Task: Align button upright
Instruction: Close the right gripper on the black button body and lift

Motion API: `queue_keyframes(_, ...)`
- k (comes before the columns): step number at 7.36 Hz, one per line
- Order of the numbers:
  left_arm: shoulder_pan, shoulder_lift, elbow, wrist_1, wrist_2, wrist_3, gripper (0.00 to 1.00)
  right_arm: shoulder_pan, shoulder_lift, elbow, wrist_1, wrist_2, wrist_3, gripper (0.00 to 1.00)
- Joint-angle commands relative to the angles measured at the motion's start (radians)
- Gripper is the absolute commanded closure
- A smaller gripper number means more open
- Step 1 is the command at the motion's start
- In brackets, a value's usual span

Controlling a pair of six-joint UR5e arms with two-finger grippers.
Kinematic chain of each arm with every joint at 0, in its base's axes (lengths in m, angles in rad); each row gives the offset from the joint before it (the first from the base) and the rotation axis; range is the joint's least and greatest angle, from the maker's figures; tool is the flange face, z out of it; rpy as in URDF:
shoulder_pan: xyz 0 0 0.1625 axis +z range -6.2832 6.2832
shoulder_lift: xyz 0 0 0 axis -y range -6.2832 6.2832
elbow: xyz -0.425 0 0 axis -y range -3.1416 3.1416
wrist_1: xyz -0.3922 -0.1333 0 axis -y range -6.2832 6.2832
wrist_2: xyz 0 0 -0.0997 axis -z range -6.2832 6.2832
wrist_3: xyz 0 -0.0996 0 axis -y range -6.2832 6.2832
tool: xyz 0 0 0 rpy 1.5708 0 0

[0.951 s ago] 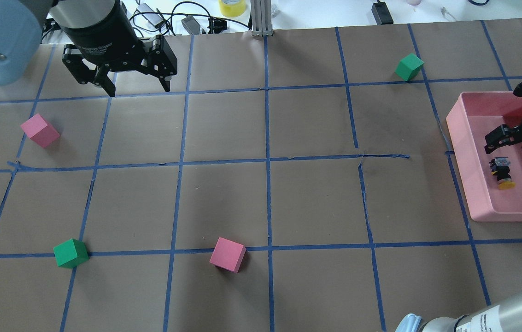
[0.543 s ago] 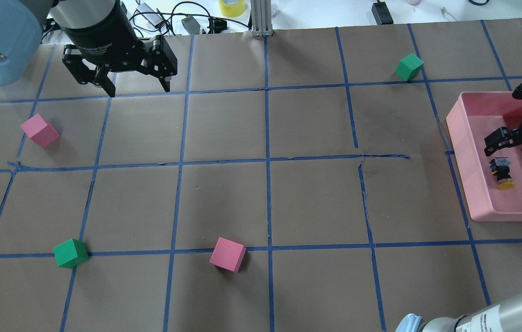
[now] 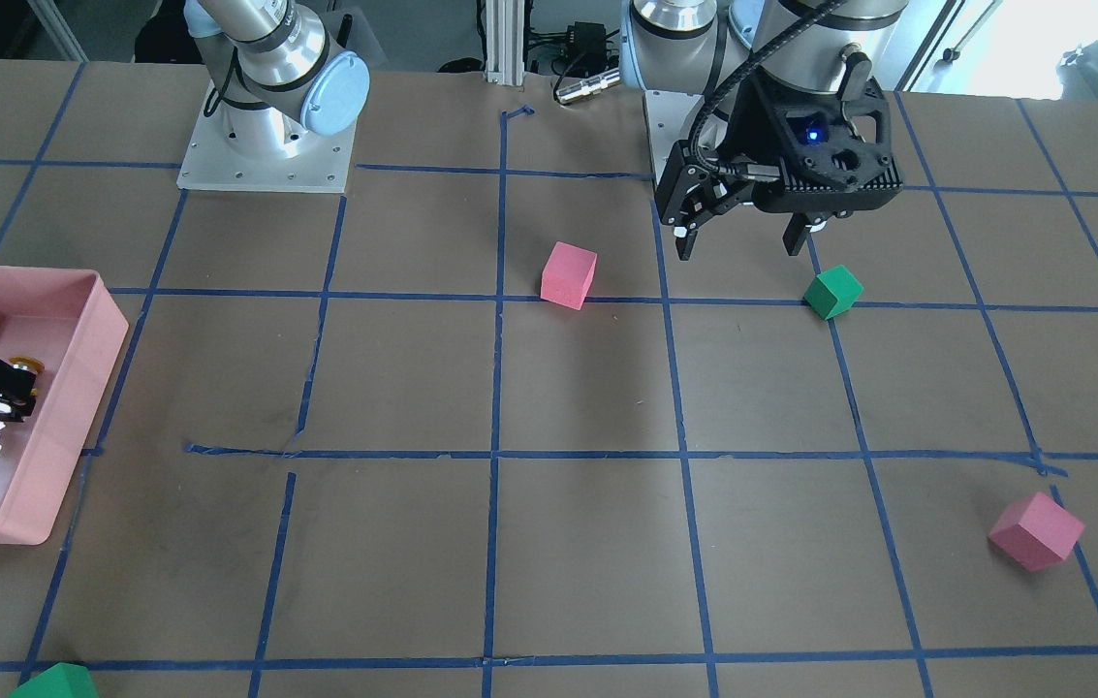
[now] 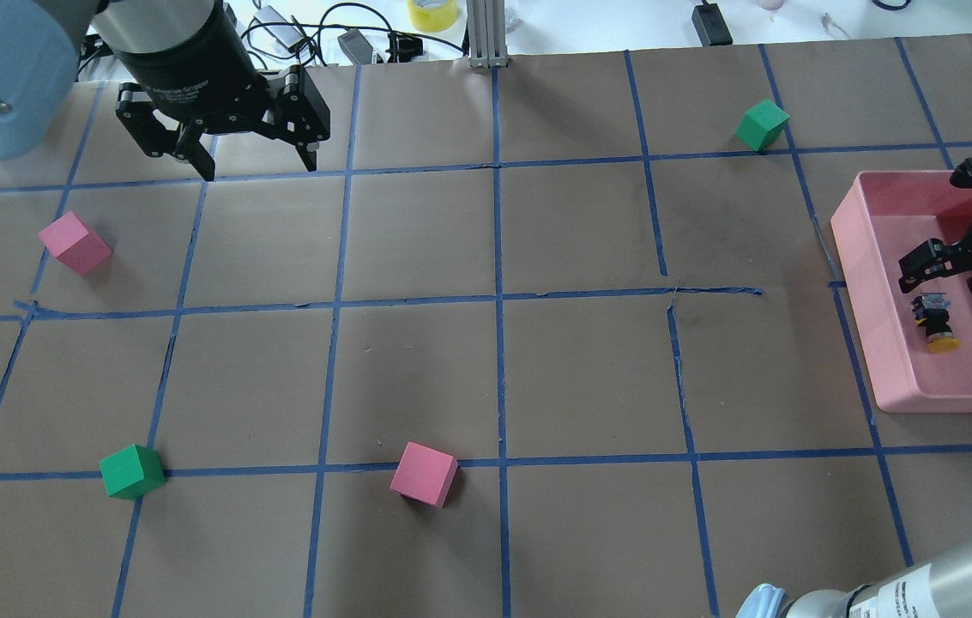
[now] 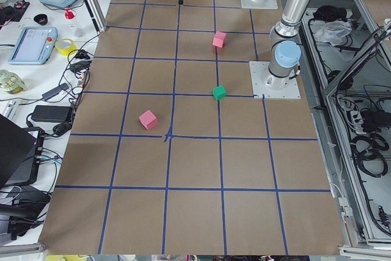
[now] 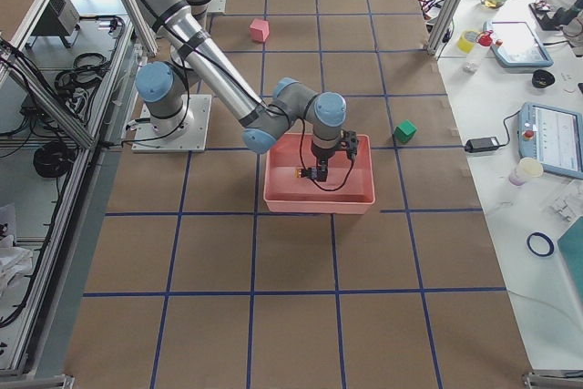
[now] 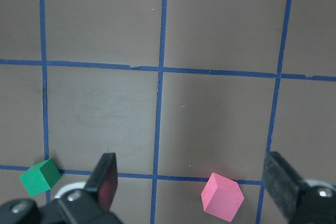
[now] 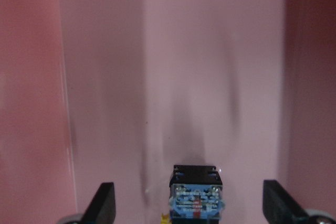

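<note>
I see the button [image 4: 936, 322] on its side in the pink tray [image 4: 884, 365], right gripper [image 4: 942, 273] just by it, jaws apart. My left gripper [image 4: 259, 167]: jaws apart too.

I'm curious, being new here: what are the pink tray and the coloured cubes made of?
The pink tray looks like glossy moulded plastic: its floor mirrors light. A pink cube and a green cube look matte, without shine, perhaps foam.

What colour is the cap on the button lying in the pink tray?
Yellow. The button shows its cap best in the overhead exterior view.
</note>
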Motion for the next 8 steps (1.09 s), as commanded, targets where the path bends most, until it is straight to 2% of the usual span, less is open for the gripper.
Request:
queue_keyframes(1, 0.000, 0.001, 0.002, 0.000, 0.002, 0.000, 0.00, 0.000, 0.004, 0.001, -0.002, -0.001, 0.000, 0.00)
queue_keyframes(8, -0.003, 0.003, -0.002, 0.005, -0.012, 0.023, 0.00, 0.000, 0.010, 0.024, 0.000, -0.020, -0.005, 0.00)
